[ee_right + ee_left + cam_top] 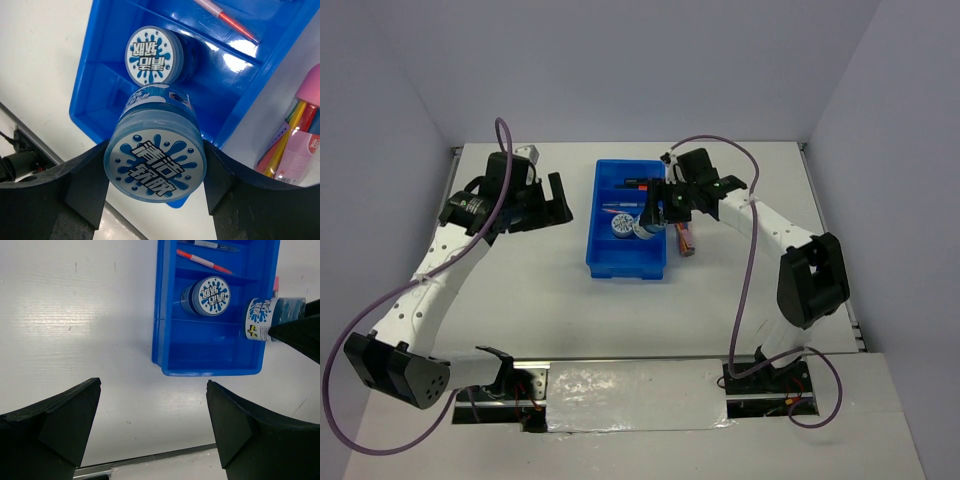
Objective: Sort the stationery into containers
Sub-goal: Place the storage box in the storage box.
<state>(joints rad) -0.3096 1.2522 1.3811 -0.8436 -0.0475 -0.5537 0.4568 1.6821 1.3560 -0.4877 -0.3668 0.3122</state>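
The blue tray (625,258) stands mid-table; it also shows in the left wrist view (210,350) and the right wrist view (100,95). One blue-white jar of cleaning gel lies in a middle compartment (210,296) (147,55). My right gripper (650,215) (156,172) is shut on the second jar of cleaning gel and holds it above the tray's right side. An orange pen (202,261) (225,17) and a grey pen (210,245) lie in farther compartments. My left gripper (560,200) (152,405) is open and empty, left of the tray.
A pink-copper tube (685,240) (300,140) with coloured sticks inside lies on the table just right of the tray. White walls close in the table at the back and sides. A metal rail runs along the near edge.
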